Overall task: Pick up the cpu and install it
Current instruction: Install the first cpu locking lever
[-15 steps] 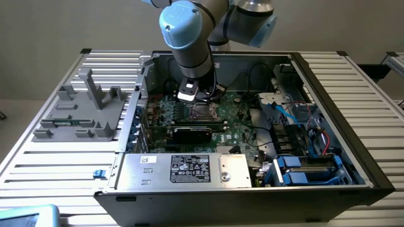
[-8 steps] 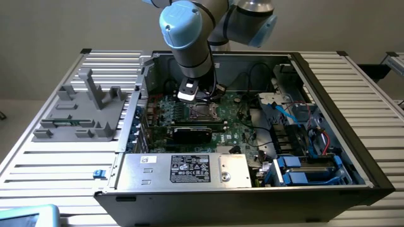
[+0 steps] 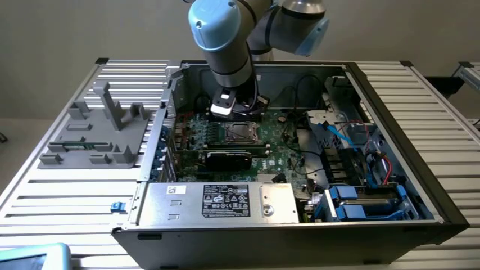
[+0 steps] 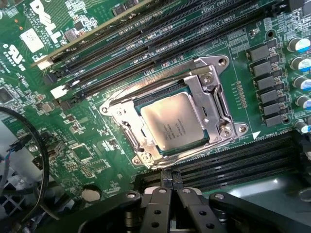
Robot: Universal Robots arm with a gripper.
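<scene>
one cpu [image 4: 173, 120] sits flat in the metal-framed socket [image 4: 221, 104] on the green motherboard [image 4: 97, 145], inside the open pc case [image 3: 420, 169] on the counter [image 3: 67, 185]. claw [image 4: 167, 194] closed, empty, just above the board beside the socket.

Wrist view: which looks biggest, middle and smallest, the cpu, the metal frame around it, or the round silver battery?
1. metal frame, biggest; it goes around the chip.
2. cpu, sitting inside the frame.
3. round silver battery, smallest, though it may look bigger from being nearer the camera.
</scene>
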